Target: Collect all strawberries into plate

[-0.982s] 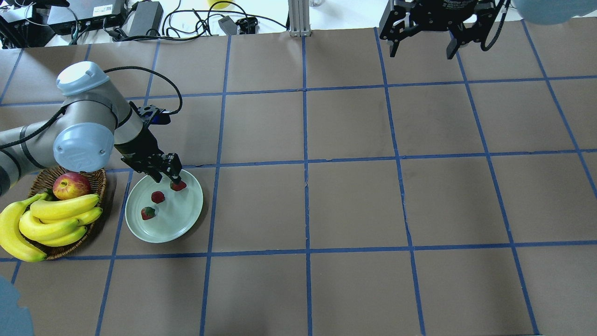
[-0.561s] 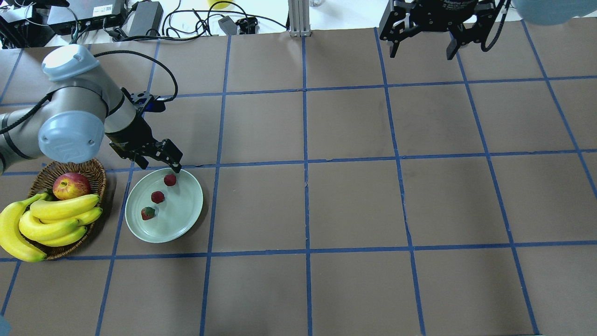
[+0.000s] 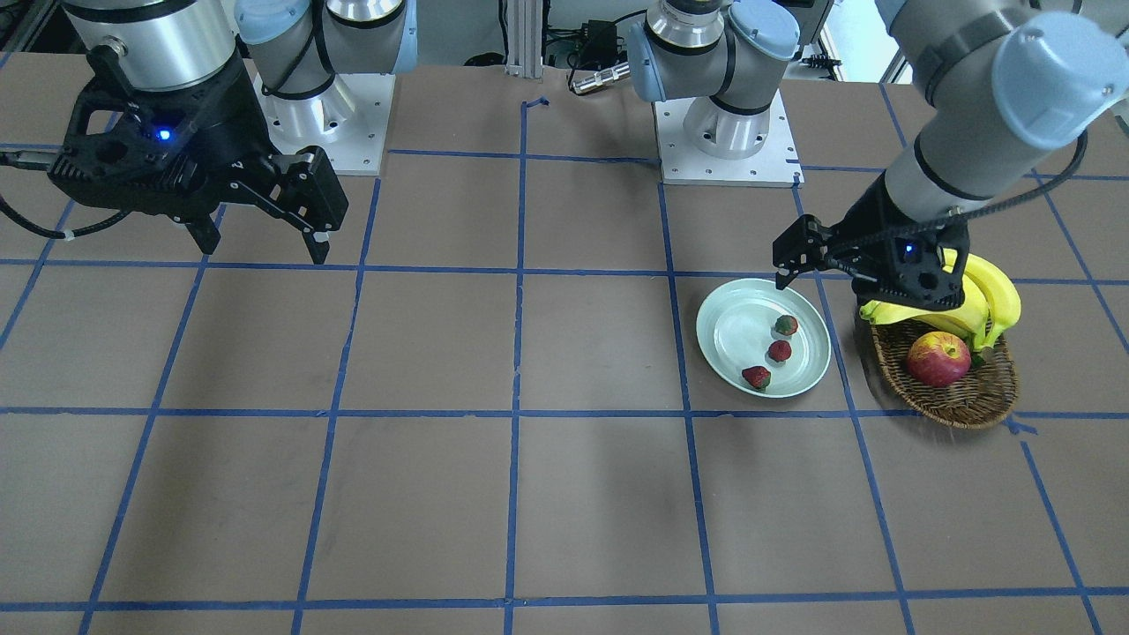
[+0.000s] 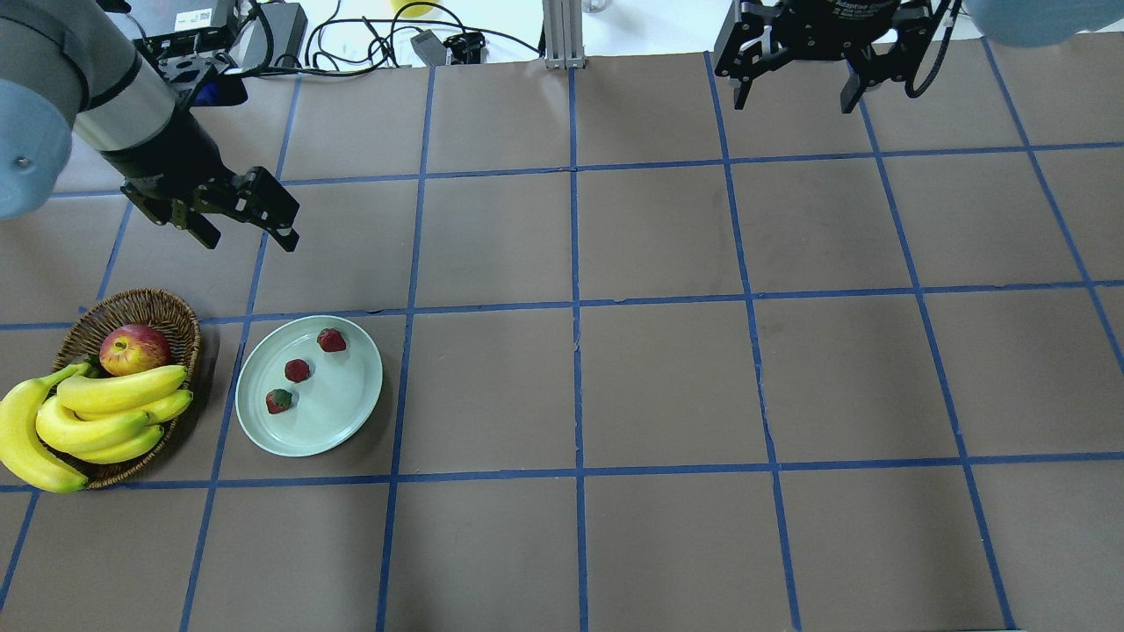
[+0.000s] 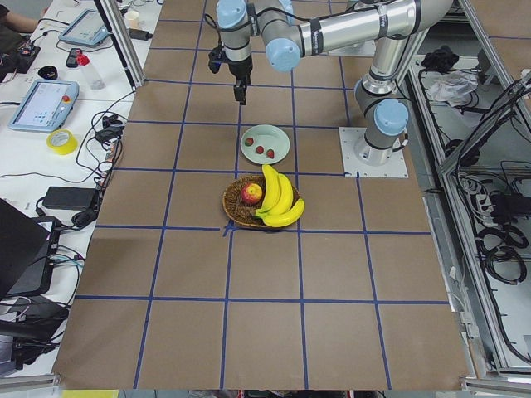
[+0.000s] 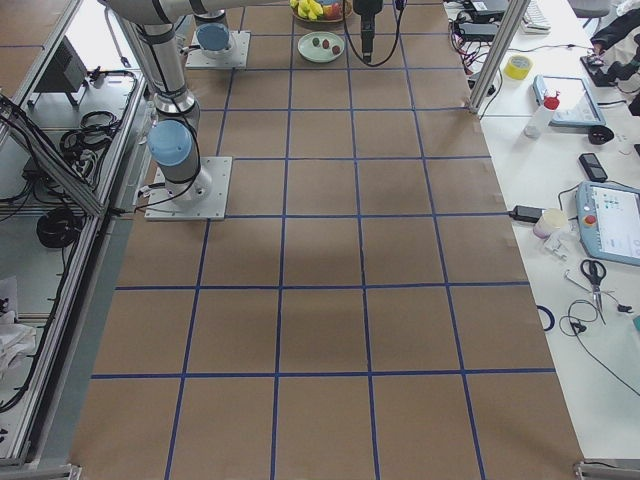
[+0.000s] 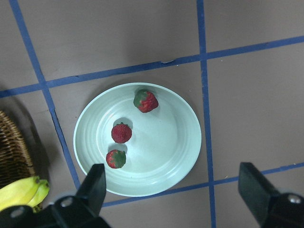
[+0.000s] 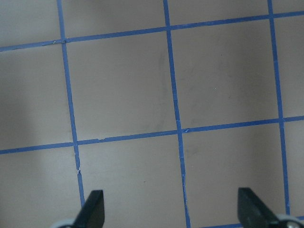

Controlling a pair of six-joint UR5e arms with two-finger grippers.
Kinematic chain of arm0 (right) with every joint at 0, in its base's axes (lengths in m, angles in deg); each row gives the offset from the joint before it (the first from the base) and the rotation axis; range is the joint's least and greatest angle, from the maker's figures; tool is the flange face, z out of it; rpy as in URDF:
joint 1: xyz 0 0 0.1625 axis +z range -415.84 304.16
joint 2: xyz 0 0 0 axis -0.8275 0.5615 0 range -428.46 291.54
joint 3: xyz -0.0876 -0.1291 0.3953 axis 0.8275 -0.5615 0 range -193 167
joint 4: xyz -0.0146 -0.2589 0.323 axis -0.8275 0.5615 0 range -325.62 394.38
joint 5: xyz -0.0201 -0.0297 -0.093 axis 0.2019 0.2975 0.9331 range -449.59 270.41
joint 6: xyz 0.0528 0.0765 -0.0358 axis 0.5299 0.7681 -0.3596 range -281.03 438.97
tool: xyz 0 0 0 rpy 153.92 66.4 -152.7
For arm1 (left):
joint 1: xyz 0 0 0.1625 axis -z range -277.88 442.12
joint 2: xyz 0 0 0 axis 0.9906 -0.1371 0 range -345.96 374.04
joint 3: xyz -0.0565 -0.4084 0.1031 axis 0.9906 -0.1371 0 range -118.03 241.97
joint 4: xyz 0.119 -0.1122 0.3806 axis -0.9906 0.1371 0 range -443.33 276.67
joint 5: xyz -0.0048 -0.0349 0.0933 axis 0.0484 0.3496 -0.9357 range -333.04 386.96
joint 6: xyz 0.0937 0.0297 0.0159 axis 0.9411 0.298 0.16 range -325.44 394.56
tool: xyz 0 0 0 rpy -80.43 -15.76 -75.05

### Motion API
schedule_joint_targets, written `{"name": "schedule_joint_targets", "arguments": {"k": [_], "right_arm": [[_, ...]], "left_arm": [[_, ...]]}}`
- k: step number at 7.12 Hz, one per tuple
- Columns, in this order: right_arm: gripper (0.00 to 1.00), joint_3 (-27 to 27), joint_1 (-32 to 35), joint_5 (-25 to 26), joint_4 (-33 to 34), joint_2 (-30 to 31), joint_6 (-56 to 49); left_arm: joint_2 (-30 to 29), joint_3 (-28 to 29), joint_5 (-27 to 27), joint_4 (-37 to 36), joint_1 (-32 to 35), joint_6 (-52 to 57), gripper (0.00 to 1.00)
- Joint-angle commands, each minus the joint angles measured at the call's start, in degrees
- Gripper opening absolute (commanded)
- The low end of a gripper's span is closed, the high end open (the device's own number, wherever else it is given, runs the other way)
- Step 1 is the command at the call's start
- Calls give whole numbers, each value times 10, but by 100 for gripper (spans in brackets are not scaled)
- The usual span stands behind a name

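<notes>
Strawberries point(image 4: 297, 370), all three, lie on plate point(image 4: 344, 405); left gripper point(image 4: 251, 241), nearer arm, hangs raised beyond plate's far rim, wide apart, empty; right gripper point(image 4: 794, 104) likewise, well apart.

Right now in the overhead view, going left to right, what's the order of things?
Wicker basket → plate, on it lower strawberry → middle strawberry → upper strawberry → right pincer. Left pincer skipped: spans basket and plate.
</notes>
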Motion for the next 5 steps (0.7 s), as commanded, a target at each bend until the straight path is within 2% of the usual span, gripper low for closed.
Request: {"name": "schedule_joint_targets", "arguments": {"k": [1,3,5], "right_arm": [[100,0,0,0,0,1,0],[100,0,0,0,1,0,0],[100,0,0,-1,5,-2,-1]], "left_arm": [[35,17,-2,11,46,-46,100],[63,16,-7,47,53,-54,100],[63,13,-6,47,61,-87,100]]}}
